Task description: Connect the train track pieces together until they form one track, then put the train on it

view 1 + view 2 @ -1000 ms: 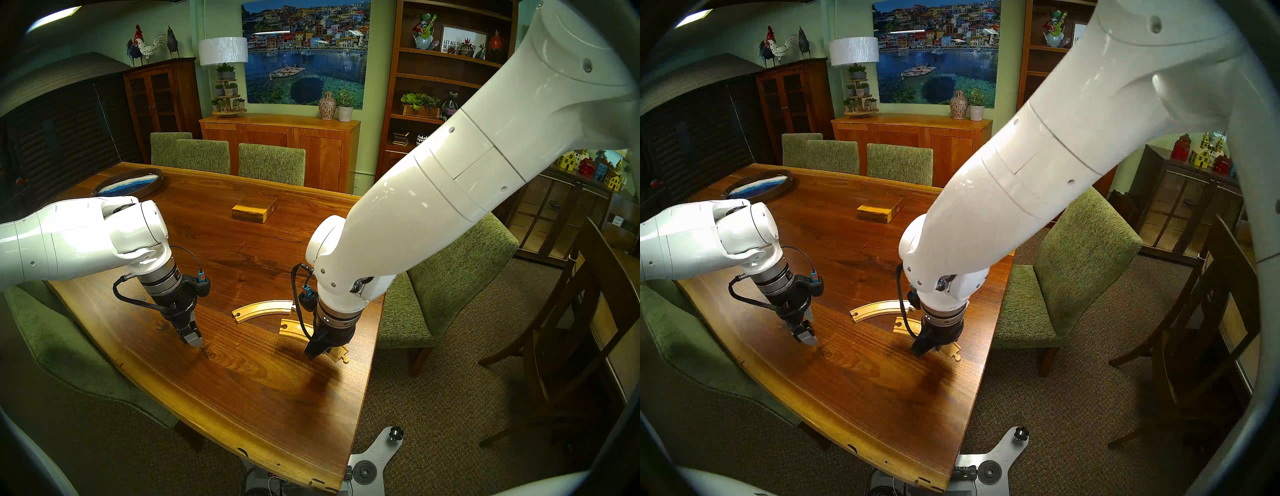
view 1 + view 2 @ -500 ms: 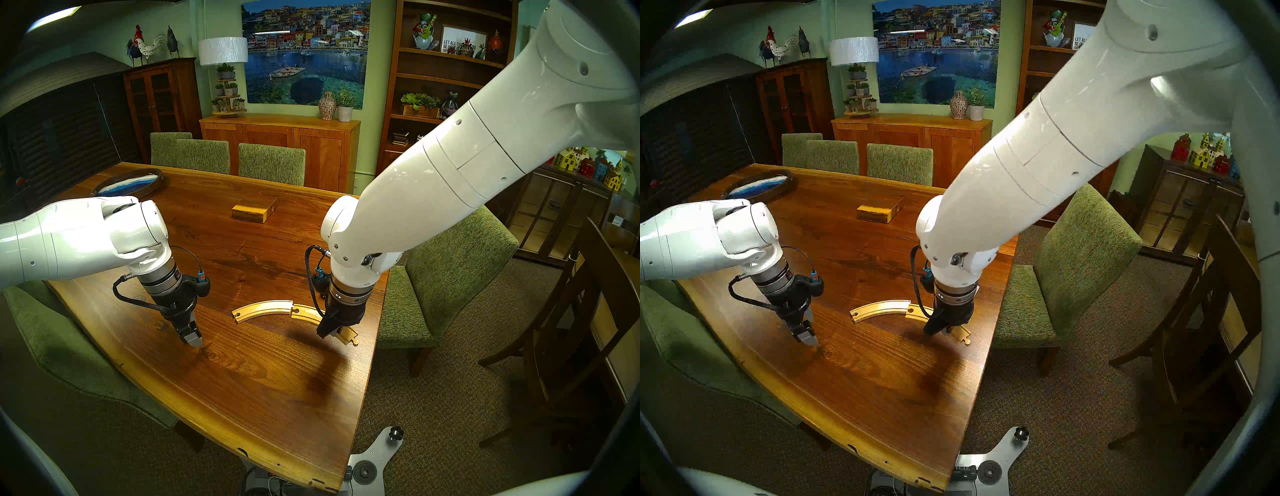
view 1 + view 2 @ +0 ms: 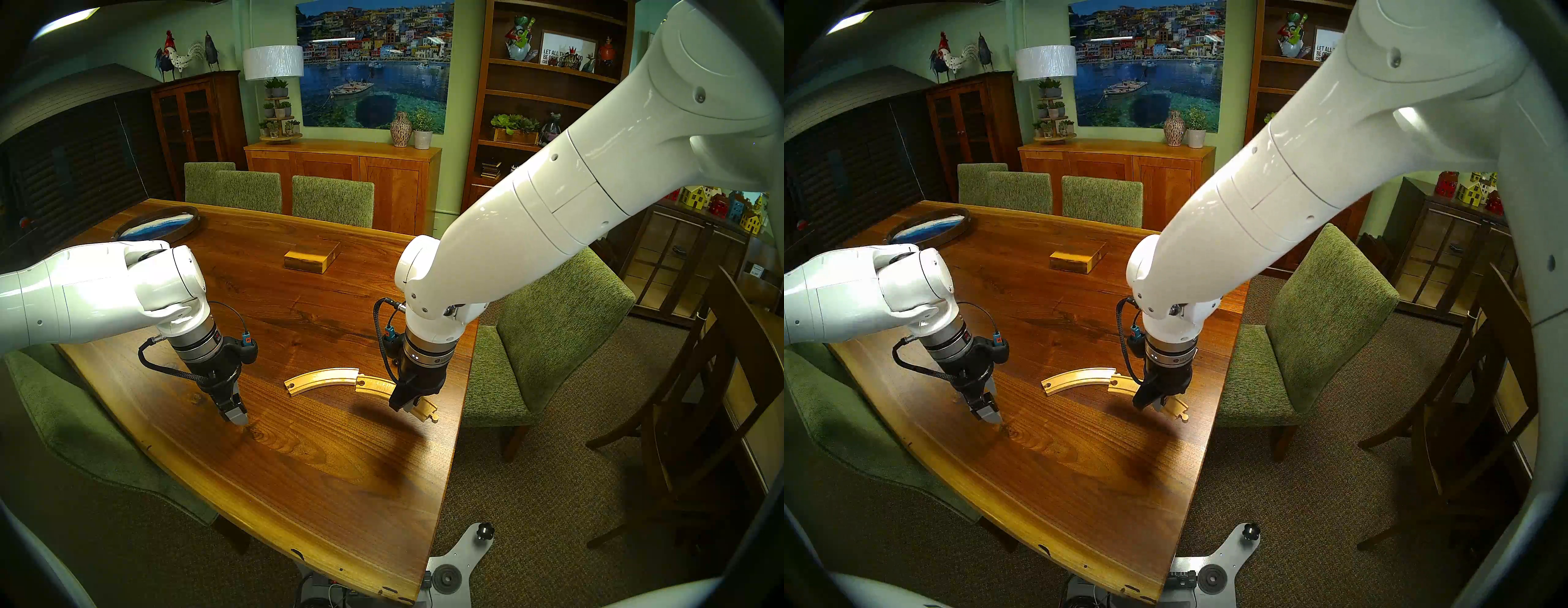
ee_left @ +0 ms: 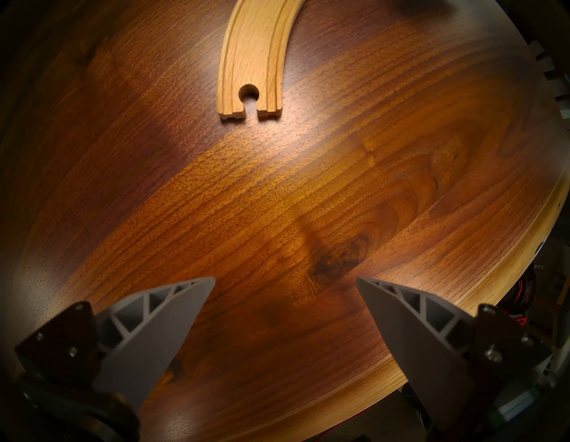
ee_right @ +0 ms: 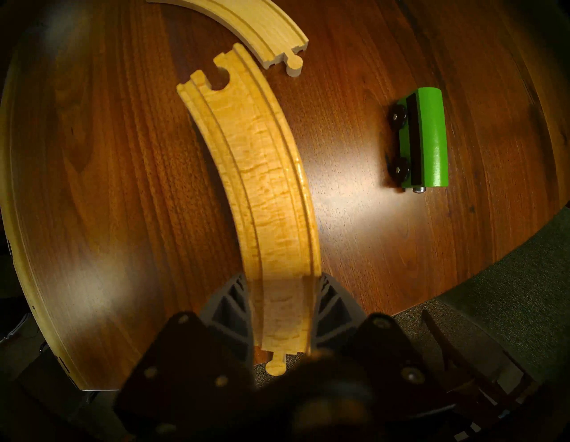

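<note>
Pale wooden track piece [image 5: 262, 185] sits clamped in the right tool [image 5: 282, 308], socket seemingly just short of the other piece's [image 5: 246, 21] peg; green train [image 5: 427, 139] lies nearby on the table [image 5: 123, 185]. Left tool [image 4: 285, 281] gapes empty.

You are seeing the green train [image 5: 425, 139] only from the right wrist; in both head views the right arm [image 3: 509, 237] is hiding it. The far track piece [image 5: 246, 21] is running off that picture's top edge.
</note>
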`<state>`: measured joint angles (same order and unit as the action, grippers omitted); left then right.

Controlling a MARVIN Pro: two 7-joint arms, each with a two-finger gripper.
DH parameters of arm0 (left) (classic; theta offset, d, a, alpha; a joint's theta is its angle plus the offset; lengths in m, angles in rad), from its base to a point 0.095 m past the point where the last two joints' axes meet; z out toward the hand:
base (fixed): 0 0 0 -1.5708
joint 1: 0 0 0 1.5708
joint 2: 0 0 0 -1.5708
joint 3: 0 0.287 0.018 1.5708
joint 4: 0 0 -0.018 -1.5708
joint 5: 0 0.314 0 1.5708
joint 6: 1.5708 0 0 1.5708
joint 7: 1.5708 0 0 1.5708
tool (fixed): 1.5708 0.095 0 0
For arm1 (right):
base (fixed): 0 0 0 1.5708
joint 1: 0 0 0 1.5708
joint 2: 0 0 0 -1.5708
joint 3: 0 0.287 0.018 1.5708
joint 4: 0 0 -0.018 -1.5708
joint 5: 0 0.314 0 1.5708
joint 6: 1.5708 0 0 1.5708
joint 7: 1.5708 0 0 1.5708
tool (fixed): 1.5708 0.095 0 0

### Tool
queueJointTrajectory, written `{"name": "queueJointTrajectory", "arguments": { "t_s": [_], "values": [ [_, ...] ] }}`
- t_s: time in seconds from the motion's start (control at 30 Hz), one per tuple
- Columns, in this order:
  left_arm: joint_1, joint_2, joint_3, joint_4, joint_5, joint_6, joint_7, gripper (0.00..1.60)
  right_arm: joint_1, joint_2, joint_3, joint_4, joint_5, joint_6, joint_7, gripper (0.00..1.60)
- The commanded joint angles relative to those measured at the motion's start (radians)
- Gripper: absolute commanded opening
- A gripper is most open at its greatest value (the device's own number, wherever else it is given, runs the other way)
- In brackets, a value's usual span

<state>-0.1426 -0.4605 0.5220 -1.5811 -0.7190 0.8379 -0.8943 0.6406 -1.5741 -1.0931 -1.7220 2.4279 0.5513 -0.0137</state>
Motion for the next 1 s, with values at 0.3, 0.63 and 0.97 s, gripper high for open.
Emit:
{"name": "queueJointTrajectory", "arguments": {
  "t_s": [0.3,0.63,0.97],
  "values": [
    [-0.024,-0.035,-0.049,0.029,-0.019,-0.013,0.027,1.6,0.012,0.003,0.003,0.022,-0.018,0.003,0.016,0.0],
    [-0.016,-0.096,-0.073,0.063,-0.025,-0.077,0.038,1.6,0.011,0.003,0.003,0.023,-0.02,0.004,0.02,0.0],
    [0.024,-0.159,-0.074,0.072,-0.025,-0.147,0.073,1.6,0.011,0.004,0.004,0.024,-0.021,0.005,0.018,0.0]
  ]
}}
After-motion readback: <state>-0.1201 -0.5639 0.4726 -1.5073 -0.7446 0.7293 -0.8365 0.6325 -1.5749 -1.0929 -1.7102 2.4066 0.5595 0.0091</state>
